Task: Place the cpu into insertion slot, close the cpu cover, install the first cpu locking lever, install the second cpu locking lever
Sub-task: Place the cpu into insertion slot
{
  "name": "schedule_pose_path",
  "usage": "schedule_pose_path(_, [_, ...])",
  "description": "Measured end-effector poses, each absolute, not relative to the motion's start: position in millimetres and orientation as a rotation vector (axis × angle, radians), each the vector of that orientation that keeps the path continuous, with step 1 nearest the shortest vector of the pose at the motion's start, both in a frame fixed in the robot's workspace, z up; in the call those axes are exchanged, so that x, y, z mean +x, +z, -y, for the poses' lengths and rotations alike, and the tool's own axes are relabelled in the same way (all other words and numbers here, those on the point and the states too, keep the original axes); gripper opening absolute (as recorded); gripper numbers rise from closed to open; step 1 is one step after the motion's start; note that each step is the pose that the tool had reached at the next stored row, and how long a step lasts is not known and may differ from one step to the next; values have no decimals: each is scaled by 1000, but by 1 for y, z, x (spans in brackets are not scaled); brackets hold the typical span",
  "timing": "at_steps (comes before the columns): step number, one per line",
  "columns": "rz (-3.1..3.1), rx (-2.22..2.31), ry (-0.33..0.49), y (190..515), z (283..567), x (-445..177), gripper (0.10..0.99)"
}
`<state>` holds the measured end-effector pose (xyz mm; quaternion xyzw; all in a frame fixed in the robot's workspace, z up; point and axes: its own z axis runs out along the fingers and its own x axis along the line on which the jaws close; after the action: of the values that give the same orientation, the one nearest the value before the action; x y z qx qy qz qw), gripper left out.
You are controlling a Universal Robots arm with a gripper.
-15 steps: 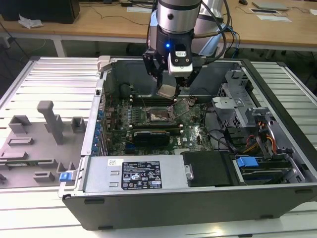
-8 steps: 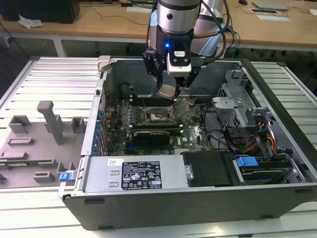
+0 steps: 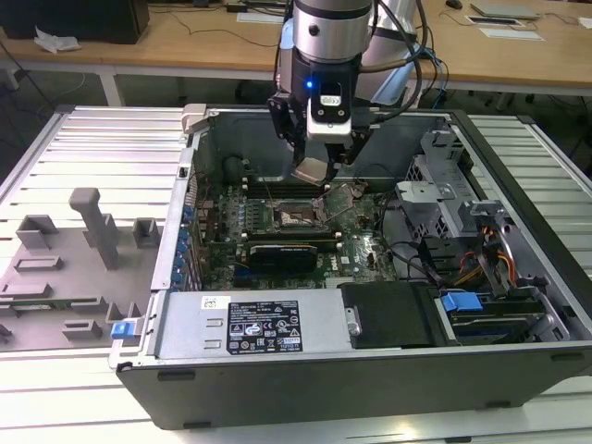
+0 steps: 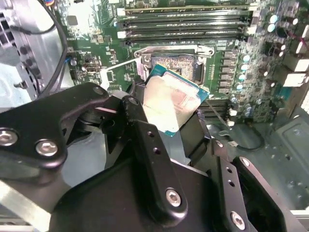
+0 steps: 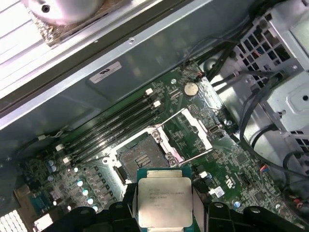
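The cpu [image 5: 164,200], a small flat square chip with a pale silver-grey metal top, is clamped at two opposite edges between the black jaws and held in the air above the green motherboard [image 5: 227,174]. Just beyond it lies the insertion slot [image 5: 140,157], a black-rimmed square socket with its contact field uncovered. At the socket's right side the cpu cover [image 5: 193,128], a thin silver metal frame, stands swung open.

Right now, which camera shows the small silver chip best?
The first wrist view: the cpu faces that camera squarely, its whole silver top plain, gripped at both sides by the gripper. The second wrist view shows it tilted and partly hidden by the gripper. The exterior view shows it small and tilted.
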<state>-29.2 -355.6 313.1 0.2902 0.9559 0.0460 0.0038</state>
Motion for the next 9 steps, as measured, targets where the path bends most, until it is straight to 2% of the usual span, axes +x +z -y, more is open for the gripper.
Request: schedule_pose_path(9, [-2878, 1208, 142, 312, 356, -29, 541])
